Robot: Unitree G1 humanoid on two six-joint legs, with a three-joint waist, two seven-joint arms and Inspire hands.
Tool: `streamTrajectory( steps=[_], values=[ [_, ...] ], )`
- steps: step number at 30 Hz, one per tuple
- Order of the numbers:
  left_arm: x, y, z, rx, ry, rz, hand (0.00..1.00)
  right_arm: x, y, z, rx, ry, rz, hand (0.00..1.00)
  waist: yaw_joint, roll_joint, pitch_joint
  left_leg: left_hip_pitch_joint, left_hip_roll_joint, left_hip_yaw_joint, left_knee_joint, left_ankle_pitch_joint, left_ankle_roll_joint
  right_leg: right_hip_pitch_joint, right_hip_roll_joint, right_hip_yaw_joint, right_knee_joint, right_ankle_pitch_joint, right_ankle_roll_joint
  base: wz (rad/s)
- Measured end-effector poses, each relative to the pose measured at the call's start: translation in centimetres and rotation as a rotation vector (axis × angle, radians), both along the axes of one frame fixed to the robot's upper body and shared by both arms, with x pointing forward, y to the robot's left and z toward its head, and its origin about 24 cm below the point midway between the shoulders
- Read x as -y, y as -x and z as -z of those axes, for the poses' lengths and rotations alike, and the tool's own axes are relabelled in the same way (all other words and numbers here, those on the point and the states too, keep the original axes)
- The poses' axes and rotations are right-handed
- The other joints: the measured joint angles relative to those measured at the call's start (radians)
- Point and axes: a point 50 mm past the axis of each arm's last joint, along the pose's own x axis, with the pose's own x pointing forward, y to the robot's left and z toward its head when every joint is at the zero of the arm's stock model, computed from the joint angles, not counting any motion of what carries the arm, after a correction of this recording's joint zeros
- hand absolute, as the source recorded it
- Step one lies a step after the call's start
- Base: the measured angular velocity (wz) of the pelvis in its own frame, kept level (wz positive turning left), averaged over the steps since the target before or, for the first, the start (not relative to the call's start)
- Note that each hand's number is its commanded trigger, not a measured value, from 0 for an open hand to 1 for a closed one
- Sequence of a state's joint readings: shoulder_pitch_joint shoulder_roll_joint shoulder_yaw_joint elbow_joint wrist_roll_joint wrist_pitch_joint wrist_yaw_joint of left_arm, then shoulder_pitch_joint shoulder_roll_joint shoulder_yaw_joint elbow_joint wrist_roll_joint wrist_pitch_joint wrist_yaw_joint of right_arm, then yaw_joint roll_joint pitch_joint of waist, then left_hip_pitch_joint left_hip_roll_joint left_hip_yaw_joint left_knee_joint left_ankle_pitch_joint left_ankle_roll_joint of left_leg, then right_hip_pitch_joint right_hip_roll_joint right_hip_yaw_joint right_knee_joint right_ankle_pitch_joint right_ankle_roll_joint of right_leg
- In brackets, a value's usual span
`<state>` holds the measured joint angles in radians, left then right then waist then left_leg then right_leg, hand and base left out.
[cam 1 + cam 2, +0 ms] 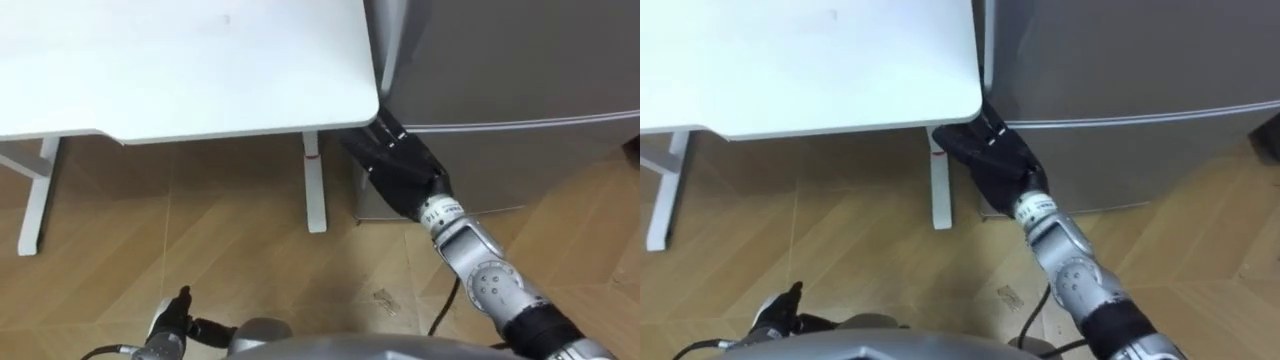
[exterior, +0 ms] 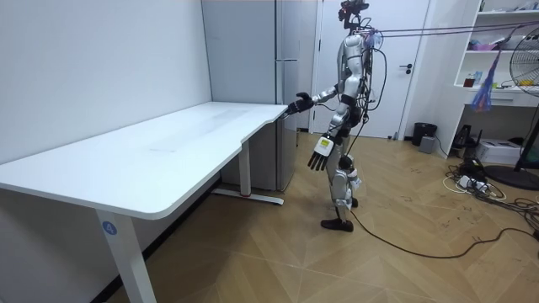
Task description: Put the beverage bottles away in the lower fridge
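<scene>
– Beside the table's corner, what does the robot face?

– One tall grey fridge, set just beside one white table. The robot stands on the wooden floor in front of both.

– How is the fridge divided?

– It has two doors, an upper door and a lower door, with a thin seam running between them. Both are closed, so whatever is inside stays hidden.

– Where is the right hand?

– The right hand is reached out to the fridge's left edge, just past the table's rounded corner. Its fingers are stretched out, and the tips are by the lower door, well below the seam. It grasps nothing.

– And the other one?

– The left hand hangs low at the robot's side, well apart from the fridge, with its fingers spread and relaxed. Neither hand carries anything.

– What about under the table?

– Two white legs show in the eye views, one near the fridge and one far off to the left.
</scene>
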<state>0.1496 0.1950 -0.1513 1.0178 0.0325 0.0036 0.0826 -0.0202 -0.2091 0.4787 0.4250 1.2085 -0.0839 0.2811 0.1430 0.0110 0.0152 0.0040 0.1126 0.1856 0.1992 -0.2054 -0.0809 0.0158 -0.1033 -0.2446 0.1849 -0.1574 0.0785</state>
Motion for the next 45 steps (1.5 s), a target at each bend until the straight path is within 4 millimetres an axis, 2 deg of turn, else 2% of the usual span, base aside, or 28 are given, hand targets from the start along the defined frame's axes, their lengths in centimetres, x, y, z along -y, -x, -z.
streamTrajectory(
  steps=[7, 13, 15, 17, 22, 26, 29, 33, 35, 45],
  values=[
    [-0.3, 0.1, -0.1, -0.001, -0.007, 0.012, 0.00, -0.1, 0.1, 0.1, 0.002, 0.020, -0.029, 0.00, 0.001, -0.015, -0.0084, 0.006, 0.000, -0.001, 0.000, 0.000, -0.001, 0.000, 0.000, -0.009, 0.000, 0.000, 0.000, -0.03],
    [-0.5, 0.4, -0.1, -0.003, -0.007, 0.006, 0.00, 0.5, 0.4, 0.3, 0.010, 0.047, -0.057, 0.00, 0.004, -0.021, -0.0094, 0.009, 0.000, -0.001, 0.000, 0.000, -0.001, 0.003, 0.000, -0.010, -0.002, 0.000, 0.000, 0.00],
    [-0.6, 0.7, -0.1, -0.007, -0.010, -0.007, 0.00, 0.9, 0.8, 1.0, 0.010, 0.075, -0.091, 0.00, 0.004, -0.024, -0.0091, 0.024, 0.000, -0.003, -0.004, 0.000, -0.001, 0.021, 0.000, -0.010, -0.007, 0.000, 0.000, 0.04],
    [-0.8, 1.0, -0.1, -0.012, -0.016, -0.014, 0.00, 1.4, 2.1, 2.1, 0.005, 0.154, -0.198, 0.00, -0.003, -0.034, -0.0134, 0.034, -0.002, -0.015, -0.004, 0.000, -0.001, 0.046, 0.000, -0.026, -0.019, 0.000, 0.000, 0.19],
    [-1.1, 1.2, -0.2, -0.005, -0.019, -0.041, 0.00, 1.0, 4.7, 3.9, -0.036, 0.249, -0.404, 0.00, -0.005, -0.045, -0.0125, 0.023, -0.003, -0.038, 0.001, 0.000, -0.001, 0.054, -0.001, -0.041, -0.018, 0.000, 0.000, 0.18],
    [-1.4, 2.0, -0.2, -0.014, -0.012, -0.085, 0.00, 3.1, 6.8, 6.1, -0.153, 0.350, -0.468, 0.00, -0.013, -0.047, -0.0094, 0.018, -0.004, -0.062, 0.004, 0.001, -0.001, 0.070, -0.001, -0.067, -0.020, 0.000, 0.000, 0.19],
    [-1.5, 2.5, -0.2, -0.018, -0.007, -0.119, 0.00, 5.0, 8.4, 7.4, -0.251, 0.408, -0.449, 0.00, -0.019, -0.049, -0.0095, 0.014, -0.007, -0.076, 0.005, 0.006, -0.002, 0.076, 0.000, -0.066, -0.026, 0.000, 0.000, 0.12],
    [-1.7, 2.7, -0.2, -0.013, -0.002, -0.146, 0.00, 6.8, 10.0, 8.6, -0.353, 0.473, -0.449, 0.00, -0.040, -0.058, -0.0139, 0.005, -0.015, -0.100, 0.008, 0.013, 0.001, 0.087, 0.001, -0.066, -0.041, 0.000, 0.000, 0.20],
    [-1.8, 2.9, -0.3, -0.014, -0.001, -0.155, 0.00, 7.8, 11.5, 9.3, -0.431, 0.510, -0.445, 0.00, -0.036, -0.061, -0.0142, 0.004, -0.020, -0.106, 0.016, 0.014, 0.002, 0.094, 0.000, -0.059, -0.048, 0.000, 0.000, 0.10],
    [-2.3, 3.4, -0.3, -0.013, -0.004, -0.215, 0.00, 9.7, 14.0, 10.7, -0.631, 0.541, -0.277, 0.00, -0.060, -0.073, -0.0110, 0.009, -0.025, -0.121, 0.016, 0.014, 0.002, 0.117, 0.000, -0.060, -0.064, -0.003, 0.001, 0.05]
  ],
)
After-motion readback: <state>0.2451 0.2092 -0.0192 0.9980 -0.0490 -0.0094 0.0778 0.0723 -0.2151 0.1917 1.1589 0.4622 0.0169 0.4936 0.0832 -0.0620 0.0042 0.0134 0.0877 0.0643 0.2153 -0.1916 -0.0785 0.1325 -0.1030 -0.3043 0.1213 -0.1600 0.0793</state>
